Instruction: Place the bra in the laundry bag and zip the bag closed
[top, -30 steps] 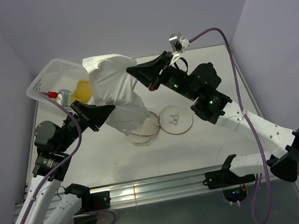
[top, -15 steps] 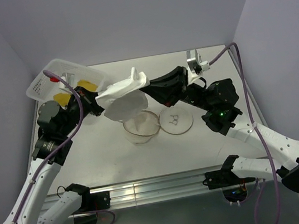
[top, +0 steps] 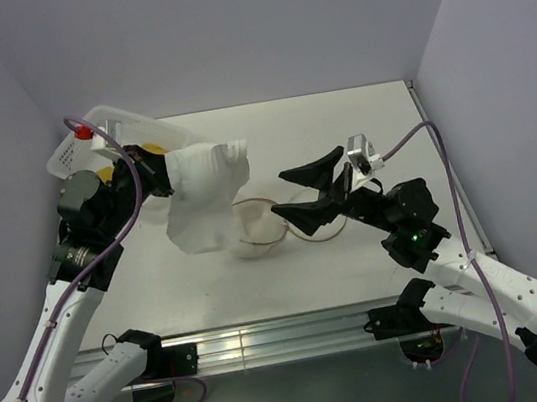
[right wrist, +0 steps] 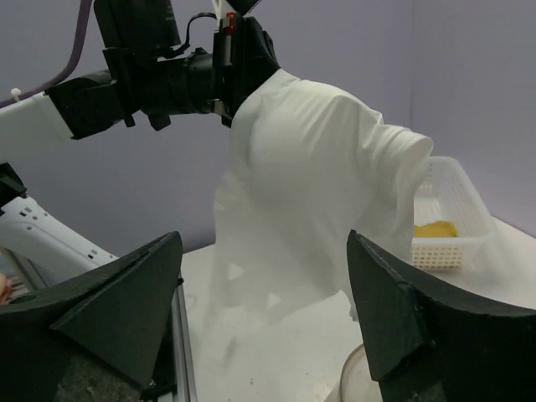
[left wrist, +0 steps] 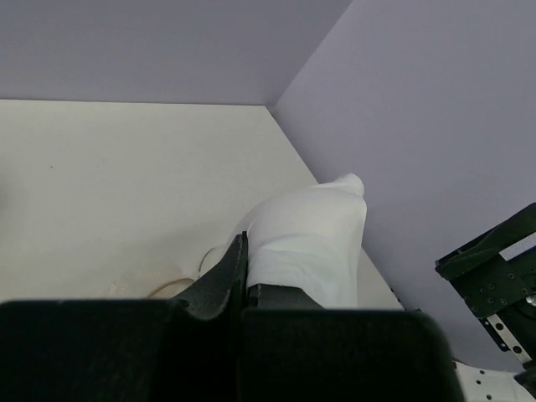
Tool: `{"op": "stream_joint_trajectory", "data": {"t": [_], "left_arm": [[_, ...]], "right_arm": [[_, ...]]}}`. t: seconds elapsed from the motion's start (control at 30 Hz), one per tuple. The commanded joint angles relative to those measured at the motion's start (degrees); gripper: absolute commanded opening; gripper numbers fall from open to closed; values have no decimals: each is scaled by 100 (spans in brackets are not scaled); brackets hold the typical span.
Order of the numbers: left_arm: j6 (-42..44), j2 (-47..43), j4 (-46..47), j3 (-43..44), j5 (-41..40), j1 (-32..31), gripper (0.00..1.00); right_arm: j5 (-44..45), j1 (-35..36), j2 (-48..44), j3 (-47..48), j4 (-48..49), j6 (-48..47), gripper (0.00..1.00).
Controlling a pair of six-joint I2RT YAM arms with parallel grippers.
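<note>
1. Now the right claw [top: 281, 193] has let go. A second ago it pinched the far edge of the bra [top: 202, 196] high above the desk [top: 337, 120]. Its jaws now stand wide apart and empty, drawn back, still high, just to the right of the laundry bag [top: 260, 243].
2. Alone now, the left claw [top: 165, 173] carries the bra, clenched on its upper edge. In the left wrist view the two fingers are pressed together with white fabric bulging just beyond them.
3. Earlier the bra was stretched between both arms. It now hangs from the left claw in a loose white fold, and its lower part is in the air, above and to the left of the bag.
4. Meanwhile the laundry bag sits open near the middle of the desk, where it was before, with its tan hoop rim showing. A white basket [top: 89, 147] stands at the far left corner behind the left arm.
5. Judging by this, the bra is near the bag but not yet in it. The freed right claw could steady the rim or tuck the fabric down, and the zip is still to be closed
</note>
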Motion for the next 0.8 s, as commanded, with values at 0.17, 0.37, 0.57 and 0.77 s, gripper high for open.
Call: {"op": "stream_joint_trajectory", "data": {"t": [0.17, 0.37, 0.57, 0.77], "left_arm": [[242, -426, 226, 10, -562, 5, 0], [84, -505, 561, -192, 298, 5, 0], [-188, -619, 851, -482, 1133, 5, 0], [-329, -795, 1071, -746, 1258, 5, 0]], "right_arm": [[278, -102, 412, 1166, -1552, -88, 96], [268, -111, 1222, 1730, -1545, 88, 99], [-502, -260, 1793, 2213, -1545, -176, 100], [-1874, -287, 2162, 2179, -1204, -54, 100]]}}
